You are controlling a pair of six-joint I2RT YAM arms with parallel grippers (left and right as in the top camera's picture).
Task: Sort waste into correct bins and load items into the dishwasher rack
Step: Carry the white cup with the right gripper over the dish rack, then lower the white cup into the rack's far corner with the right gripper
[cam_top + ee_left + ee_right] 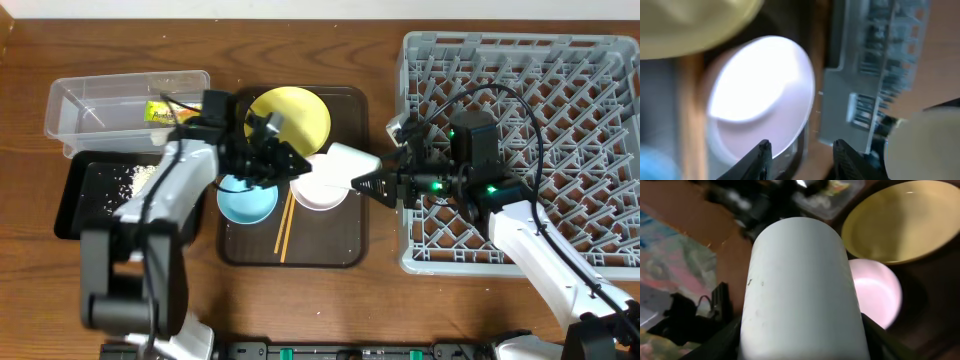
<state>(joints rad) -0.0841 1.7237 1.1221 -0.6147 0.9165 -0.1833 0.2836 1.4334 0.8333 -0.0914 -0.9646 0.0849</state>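
right gripper (pixel 362 180) has its fingers clamped on the small white cup (pixel 800 295), tilted over the right half of the brown tray (pixel 335 250), close by the white bowl (pixel 320 192); left gripper (pixel 802 150) hangs over the tray's middle, fingers apart, holding nothing; imo the cup already clears the bowl's rim, so just swing off the tray's right edge to the dishwasher rack (pixel 520 60) just beside it; tip it mouth-down and seat it between pegs before letting go, otherwise I'd bet it rolls
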